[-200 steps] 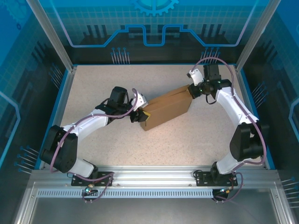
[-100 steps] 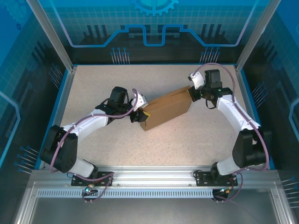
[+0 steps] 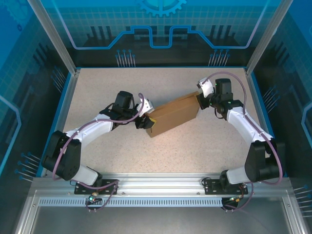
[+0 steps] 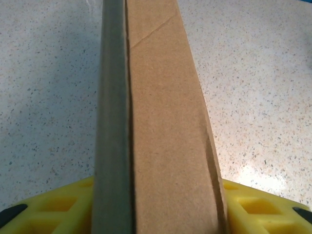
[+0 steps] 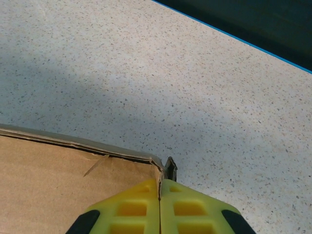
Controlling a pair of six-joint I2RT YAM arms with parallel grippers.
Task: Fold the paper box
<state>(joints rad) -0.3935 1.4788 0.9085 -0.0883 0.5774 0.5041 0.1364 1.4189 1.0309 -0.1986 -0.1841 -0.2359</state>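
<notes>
The paper box (image 3: 173, 114) is a brown cardboard shape lying slantwise in the middle of the table. My left gripper (image 3: 146, 122) is at its near-left end. In the left wrist view the box (image 4: 161, 97) runs away from the camera between the yellow fingers (image 4: 63, 204), which stand on both its sides, but the left gripper (image 4: 158, 192) is not shut on it. My right gripper (image 3: 200, 99) sits at the box's far-right end. There the right gripper (image 5: 160, 183) has its fingers together, pinching the thin corner edge of the box (image 5: 58, 180).
The speckled table (image 3: 122, 87) has a blue rim (image 5: 234, 39) along its sides and back. Aluminium posts and blue panels enclose it. Bare table lies on all sides of the box.
The right arm's wrist has turned and its forearm has shifted right, while its fingertips stay at the box's far-right end. The left arm and the box have hardly moved.
</notes>
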